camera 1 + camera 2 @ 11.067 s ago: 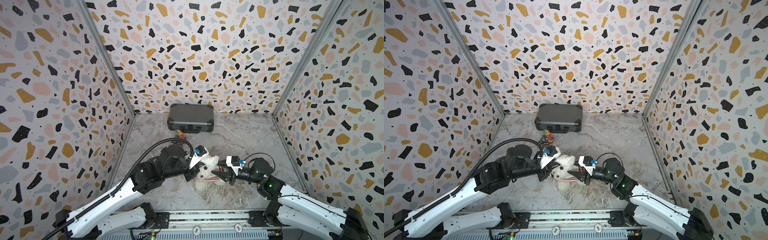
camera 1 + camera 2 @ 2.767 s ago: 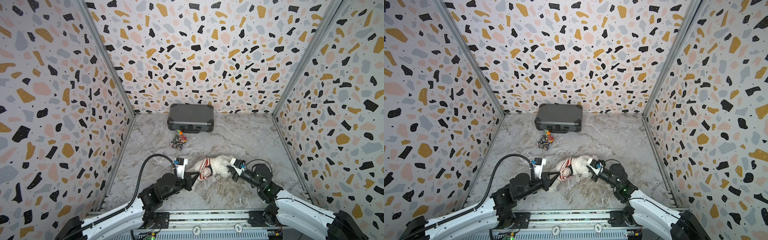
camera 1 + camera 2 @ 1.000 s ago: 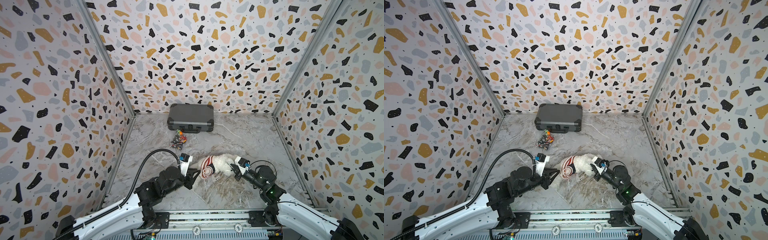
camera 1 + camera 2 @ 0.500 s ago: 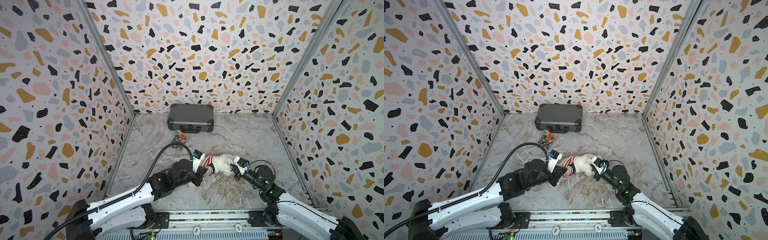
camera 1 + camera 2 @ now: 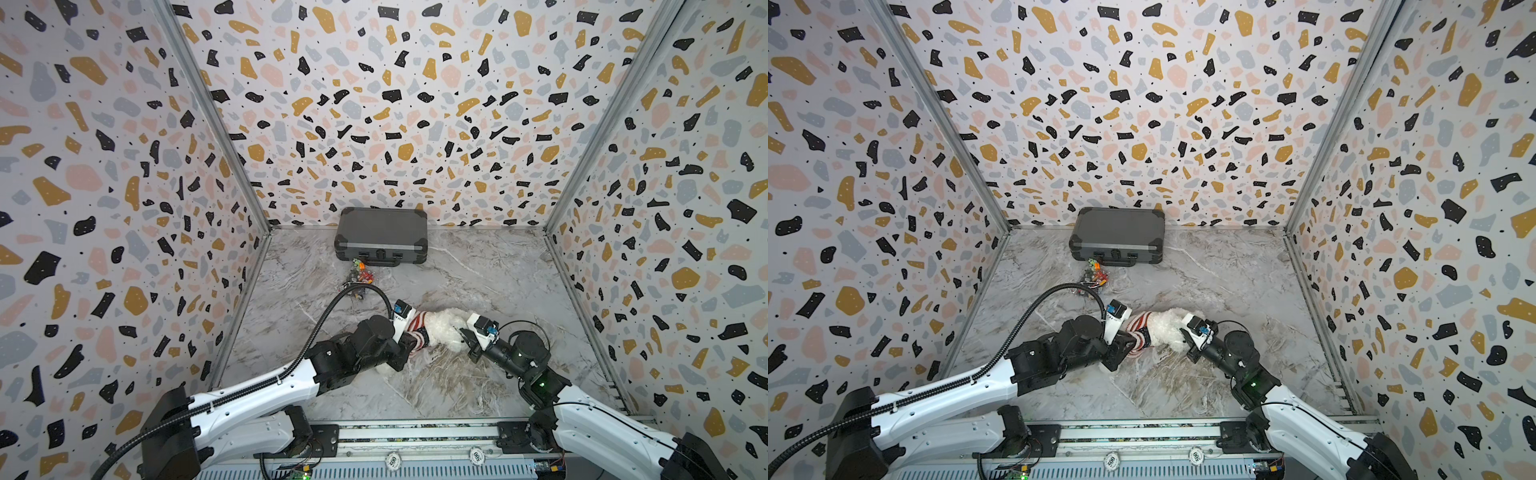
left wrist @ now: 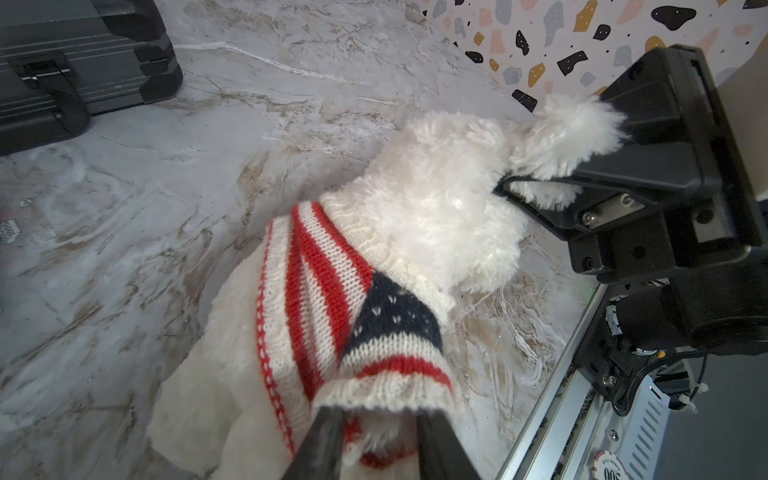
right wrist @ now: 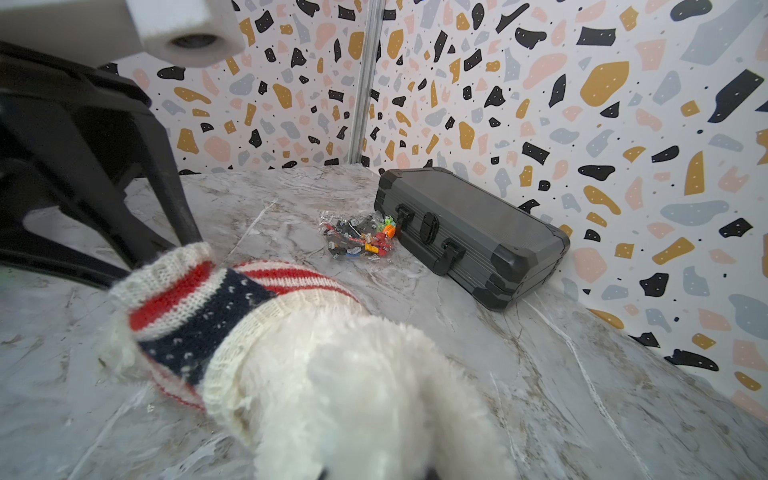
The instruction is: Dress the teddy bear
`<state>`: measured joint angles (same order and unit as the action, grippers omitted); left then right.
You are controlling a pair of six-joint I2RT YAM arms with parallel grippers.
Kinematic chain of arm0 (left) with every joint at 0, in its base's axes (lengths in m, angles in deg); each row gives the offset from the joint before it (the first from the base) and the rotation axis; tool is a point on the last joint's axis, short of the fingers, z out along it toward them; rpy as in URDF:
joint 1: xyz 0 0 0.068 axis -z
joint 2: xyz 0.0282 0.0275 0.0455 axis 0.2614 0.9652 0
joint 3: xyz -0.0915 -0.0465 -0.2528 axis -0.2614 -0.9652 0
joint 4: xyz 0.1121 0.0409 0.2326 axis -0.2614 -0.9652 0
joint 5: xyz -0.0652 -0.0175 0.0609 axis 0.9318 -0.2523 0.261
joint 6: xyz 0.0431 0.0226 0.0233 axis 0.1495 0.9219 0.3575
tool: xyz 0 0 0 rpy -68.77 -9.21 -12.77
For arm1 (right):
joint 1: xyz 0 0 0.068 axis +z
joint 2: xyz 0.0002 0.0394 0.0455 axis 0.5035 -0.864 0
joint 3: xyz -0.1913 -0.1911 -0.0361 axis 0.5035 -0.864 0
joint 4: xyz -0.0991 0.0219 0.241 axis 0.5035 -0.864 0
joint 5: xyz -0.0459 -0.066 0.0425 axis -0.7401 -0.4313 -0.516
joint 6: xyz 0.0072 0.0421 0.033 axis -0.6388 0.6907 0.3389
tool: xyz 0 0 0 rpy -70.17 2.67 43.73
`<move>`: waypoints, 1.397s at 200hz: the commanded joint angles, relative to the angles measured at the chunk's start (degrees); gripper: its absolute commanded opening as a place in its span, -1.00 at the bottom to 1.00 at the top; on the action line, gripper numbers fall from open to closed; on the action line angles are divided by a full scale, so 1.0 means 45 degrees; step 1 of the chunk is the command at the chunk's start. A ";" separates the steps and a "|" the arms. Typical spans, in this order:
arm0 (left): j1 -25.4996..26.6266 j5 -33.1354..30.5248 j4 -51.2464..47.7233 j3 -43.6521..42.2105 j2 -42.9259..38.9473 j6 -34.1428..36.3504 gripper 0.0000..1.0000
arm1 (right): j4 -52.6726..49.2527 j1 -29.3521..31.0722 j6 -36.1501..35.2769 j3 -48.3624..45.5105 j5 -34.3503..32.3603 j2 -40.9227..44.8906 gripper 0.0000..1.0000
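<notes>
My left tool [image 6: 376,415] has its two fingers spread apart inside the hem of the striped sweater [image 6: 332,299] — the knit is stretched over them. My right tool [image 6: 552,145] is pinching a fluffy end of the teddy bear [image 5: 442,330], which is held up above the marble surface [image 5: 478,270] between both arms — sweater bunched round the end nearer my left arm.

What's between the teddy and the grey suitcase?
A clear bag of colourful bricks lies by the suitcase; bare floor from there to the teddy. The right wrist view shows it best.
</notes>
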<state>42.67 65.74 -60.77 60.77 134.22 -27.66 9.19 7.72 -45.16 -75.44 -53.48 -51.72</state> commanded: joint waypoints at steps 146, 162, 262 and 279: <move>0.0143 -0.0356 0.1225 -0.0026 0.1926 0.0241 -0.30 | 0.0770 0.0824 0.0930 0.0836 -0.0911 -0.1421 -1.00; 0.0139 -0.0377 0.1424 -0.0111 0.2094 0.0279 -0.30 | 0.0859 0.0860 0.1010 0.0864 -0.0910 -0.1503 -1.00; 0.0146 -0.0651 0.1732 -0.0183 0.2114 0.0057 -1.00 | -0.0080 0.0899 0.1365 0.1908 -0.1102 -0.1304 -1.00; 0.0144 -0.0495 0.2014 -0.0210 0.1625 -0.0170 -1.00 | -0.1065 0.0921 0.1329 0.2921 -0.1173 -0.1259 -1.00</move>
<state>43.09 63.01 -55.13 60.64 144.58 -27.05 6.26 11.26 -40.51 -70.45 -58.93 -59.11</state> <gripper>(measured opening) 0.049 0.098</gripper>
